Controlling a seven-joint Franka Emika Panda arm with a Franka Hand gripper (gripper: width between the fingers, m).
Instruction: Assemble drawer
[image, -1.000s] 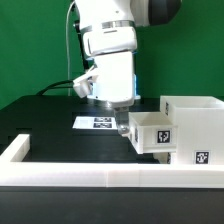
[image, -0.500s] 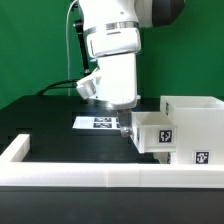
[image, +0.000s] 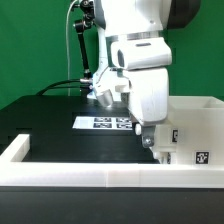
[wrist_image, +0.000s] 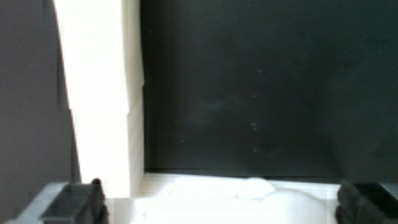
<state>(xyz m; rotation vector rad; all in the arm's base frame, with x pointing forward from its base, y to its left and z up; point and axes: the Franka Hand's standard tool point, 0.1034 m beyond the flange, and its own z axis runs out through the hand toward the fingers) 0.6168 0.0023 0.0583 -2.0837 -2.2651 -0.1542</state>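
Pushing the tray into the drawer housing (image: 195, 130) with the gripper, I see the arm low at the exterior view's right, its body covering most of the small tray seated in the housing's front. The housing stands on the black table (image: 60, 125), close against the long white rim (image: 100, 170); only its tagged side wall and upper edge show past the arm. The marker board (image: 100, 122) lies flat behind the arm, apart from the housing.

In the wrist view, the two dark fingertips (wrist_image: 75, 203) sit at opposite corners with white plastic (wrist_image: 107, 100) between them, so I judge the jaws spread wide and holding nothing.

I expect the parts to be light, rigid, thin-walled plastic with smooth, somewhat slippery faces. I would take hold across a single upright wall, away from the tags, with moderate force. Pushing on a wall may slide the housing along the table.
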